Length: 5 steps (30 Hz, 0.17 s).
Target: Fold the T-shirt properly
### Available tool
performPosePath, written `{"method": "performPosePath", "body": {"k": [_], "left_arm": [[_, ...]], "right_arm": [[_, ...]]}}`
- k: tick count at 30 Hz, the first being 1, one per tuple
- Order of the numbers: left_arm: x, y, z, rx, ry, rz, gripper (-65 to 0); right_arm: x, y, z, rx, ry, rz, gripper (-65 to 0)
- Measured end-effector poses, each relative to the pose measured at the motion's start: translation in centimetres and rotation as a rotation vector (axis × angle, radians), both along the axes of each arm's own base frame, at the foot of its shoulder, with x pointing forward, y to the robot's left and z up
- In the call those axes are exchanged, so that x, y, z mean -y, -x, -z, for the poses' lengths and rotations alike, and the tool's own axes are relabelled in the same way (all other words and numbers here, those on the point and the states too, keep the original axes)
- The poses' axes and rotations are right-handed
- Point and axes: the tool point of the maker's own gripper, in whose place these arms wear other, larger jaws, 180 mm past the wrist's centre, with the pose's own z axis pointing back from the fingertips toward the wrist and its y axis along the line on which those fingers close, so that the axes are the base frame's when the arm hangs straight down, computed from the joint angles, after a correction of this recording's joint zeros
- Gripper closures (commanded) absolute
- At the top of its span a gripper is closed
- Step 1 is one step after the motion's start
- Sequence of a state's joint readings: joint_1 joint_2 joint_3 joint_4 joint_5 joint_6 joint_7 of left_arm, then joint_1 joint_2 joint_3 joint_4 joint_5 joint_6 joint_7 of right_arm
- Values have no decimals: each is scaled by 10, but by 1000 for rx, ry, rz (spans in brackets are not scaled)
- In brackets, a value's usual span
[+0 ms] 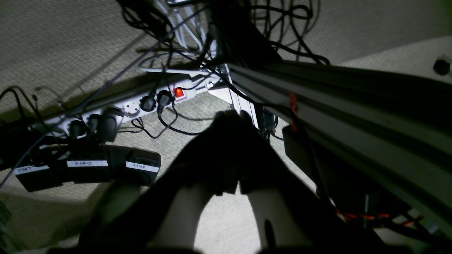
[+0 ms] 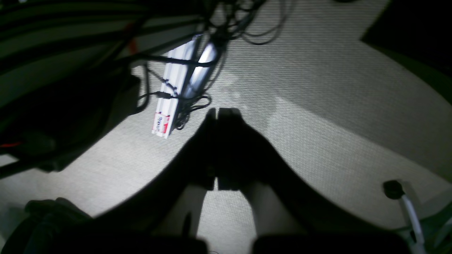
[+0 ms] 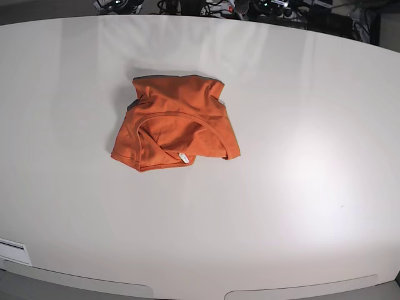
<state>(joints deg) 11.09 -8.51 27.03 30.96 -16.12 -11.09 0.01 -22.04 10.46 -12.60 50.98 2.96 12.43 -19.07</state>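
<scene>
The orange T-shirt (image 3: 177, 122) lies crumpled in a loose heap on the white table (image 3: 300, 187), left of centre and toward the far side, with a small white tag showing at its near edge. No arm shows in the base view. In the left wrist view my left gripper (image 1: 235, 113) hangs below table level over the carpet, its dark fingers pressed together and holding nothing. In the right wrist view my right gripper (image 2: 223, 111) is likewise shut and empty above the carpet. The shirt is out of both wrist views.
Under the table, the left wrist view shows a power strip (image 1: 141, 104) with a lit red switch, labelled black boxes (image 1: 88, 169), tangled cables and an aluminium frame rail (image 1: 335, 106). A frame leg (image 2: 176, 91) with cables stands near the right gripper.
</scene>
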Motion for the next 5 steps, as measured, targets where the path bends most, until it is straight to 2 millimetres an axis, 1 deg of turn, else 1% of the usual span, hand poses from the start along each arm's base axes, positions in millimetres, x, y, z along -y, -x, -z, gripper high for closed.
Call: {"method": "performPosePath", "body": {"k": [2,5], "left_arm": [[5,0,0,0,7,-2,0],[19,-3,-1,3,28,-8,0]], "right_arm": [[-2,-2,0,3,-7,-1,0],[-19,-2,-1,8,-59,-9,0]]}}
